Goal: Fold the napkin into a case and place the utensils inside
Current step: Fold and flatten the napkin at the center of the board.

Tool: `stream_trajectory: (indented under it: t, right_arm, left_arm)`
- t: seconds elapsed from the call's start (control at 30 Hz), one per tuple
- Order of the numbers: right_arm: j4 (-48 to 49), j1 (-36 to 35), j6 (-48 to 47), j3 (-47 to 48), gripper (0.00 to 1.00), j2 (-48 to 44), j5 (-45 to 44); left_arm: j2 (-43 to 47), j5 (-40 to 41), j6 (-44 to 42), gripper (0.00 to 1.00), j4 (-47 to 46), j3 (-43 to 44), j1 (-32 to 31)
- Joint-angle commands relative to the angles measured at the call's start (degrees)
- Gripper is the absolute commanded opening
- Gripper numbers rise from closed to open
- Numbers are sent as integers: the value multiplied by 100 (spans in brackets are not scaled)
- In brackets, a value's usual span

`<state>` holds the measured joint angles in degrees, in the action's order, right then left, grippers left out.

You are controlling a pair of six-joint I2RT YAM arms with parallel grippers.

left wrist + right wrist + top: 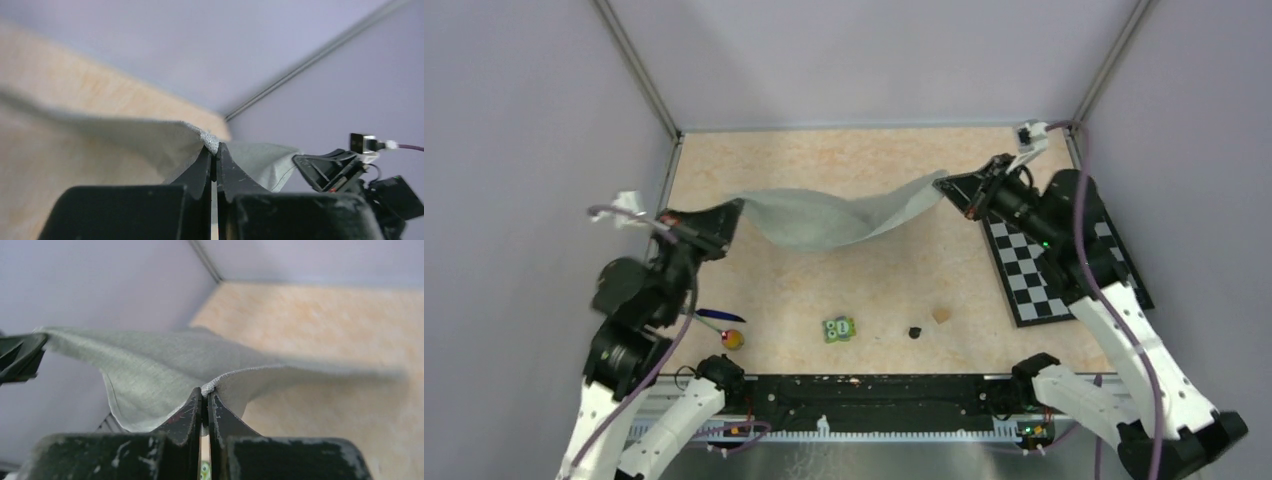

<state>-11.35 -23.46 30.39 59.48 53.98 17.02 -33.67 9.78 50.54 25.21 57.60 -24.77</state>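
napkin (844, 216) slung between both claws

No text was legible, no labels or numbers, marks on the block (839, 328) (green, small) stayed unreadable

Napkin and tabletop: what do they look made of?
Napkin: soft grey woven cloth, matte; visible weave, stitched edge, sags mid-span. Tabletop: probably pale wood-look laminate or plywood, mottled beige, low sheen; can't tell which.
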Motion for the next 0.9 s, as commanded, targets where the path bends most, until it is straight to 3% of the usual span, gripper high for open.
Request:
stream_trajectory:
  t: [0.0,0.13,0.23,0.33,0.5,0.57,0.67,0.87]
  right_arm:
    - [1171,12,-265,511,0,-801,1446]
    - [1754,5,110,573,0,-1194,639]
    - [1645,6,136,668,0,-927,-613]
    - [1018,48,59,1189,0,-112,-1621]
    - [1264,452,-14,1681,0,1735,-1807]
    - [1558,679,69,1839,0,2397,-1587]
    - [1897,958,201,2148,0,3400,-1291]
    - [1891,1334,215,3481,0,5404,-872]
  left_arm:
    - [511,-804,-1683,0,-1412,755,19]
    - [273,-911,-2185,0,-1765,1291,21]
    - [-176,-193,-2347,0,-1936,1407,9]
    - [-879,532,-2504,0,-2321,1437,13]
    - [-2557,1513,-3122,0,-3068,1782,117]
    - [-3259,987,-2970,0,-3198,1978,630]
    - [-4230,-355,-1893,0,-3529,1930,1756]
    - [-6107,-2081,-960,0,-4607,2256,2769]
